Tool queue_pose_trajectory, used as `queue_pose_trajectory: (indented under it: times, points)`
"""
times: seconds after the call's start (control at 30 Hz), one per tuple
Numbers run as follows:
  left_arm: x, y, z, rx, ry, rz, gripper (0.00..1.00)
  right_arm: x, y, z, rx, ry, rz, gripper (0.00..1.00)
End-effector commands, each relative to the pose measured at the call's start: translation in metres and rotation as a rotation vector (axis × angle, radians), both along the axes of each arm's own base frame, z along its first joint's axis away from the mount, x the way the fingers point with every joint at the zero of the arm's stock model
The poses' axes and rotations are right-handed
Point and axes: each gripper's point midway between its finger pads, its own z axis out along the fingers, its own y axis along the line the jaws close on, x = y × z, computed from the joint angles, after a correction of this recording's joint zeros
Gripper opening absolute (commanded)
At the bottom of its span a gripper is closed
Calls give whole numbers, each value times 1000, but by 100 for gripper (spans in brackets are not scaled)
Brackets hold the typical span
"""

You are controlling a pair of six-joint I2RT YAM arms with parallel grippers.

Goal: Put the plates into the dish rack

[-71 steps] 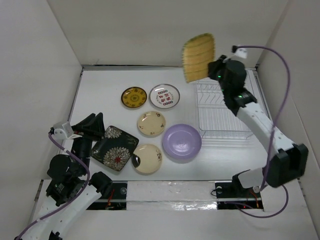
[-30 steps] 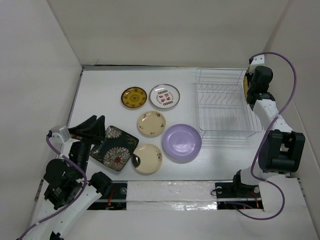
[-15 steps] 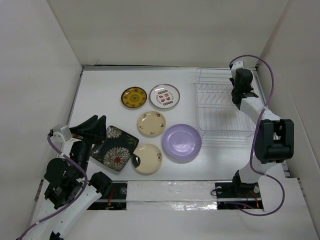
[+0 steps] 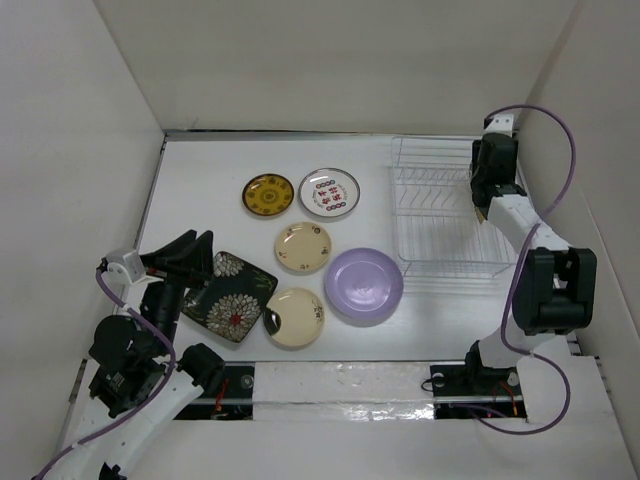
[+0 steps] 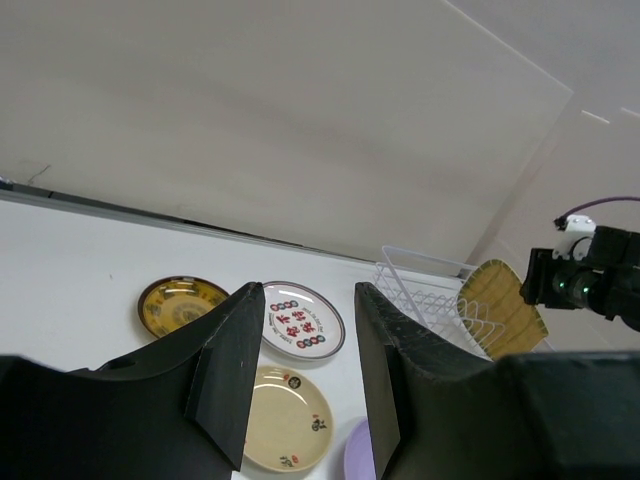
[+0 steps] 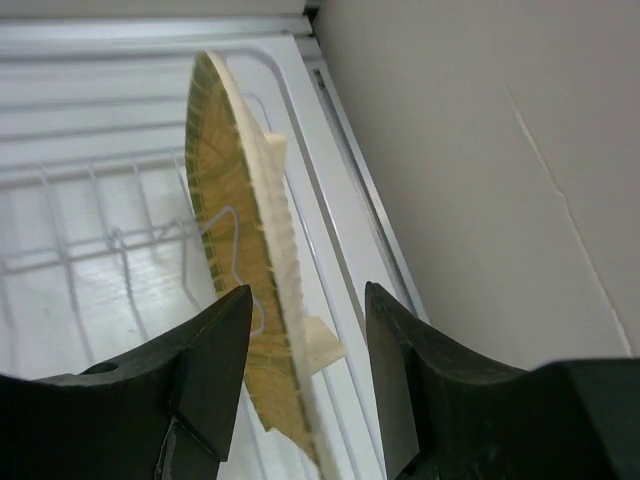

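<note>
The mustard plate stands on edge at the right end of the dish rack, slightly tilted, with a wire prong crossing its face. A moment ago the right pincer was clamped on it. Now its jaws have parted and sit either side of the plate with a gap showing on the right side. The plate seems to rest on the wires alone, though whether it is fully seated between prongs is hard to tell.

That likely makes one plate loaded and six to go. They lie flat on the desk, left of the rack:
- the lavender plate nearest the rack
- two cream plates beside it
- the dark-yellow plate and the red-marked white plate farther back
- the black flowered plate at the left

The left pincer hovers by that black plate, its jaws spread and empty.
</note>
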Motion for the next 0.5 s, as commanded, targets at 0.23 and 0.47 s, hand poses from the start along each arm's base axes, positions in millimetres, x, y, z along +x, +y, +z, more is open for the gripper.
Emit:
queue_pose_trajectory:
  times: [0.23, 0.47]
  points:
    - [12, -10, -1, 19, 27, -3, 38, -23, 153, 155, 374, -388, 327, 33]
    - [29, -23, -17, 73, 95, -4, 35, -55, 276, 117, 556, -222, 626, 0]
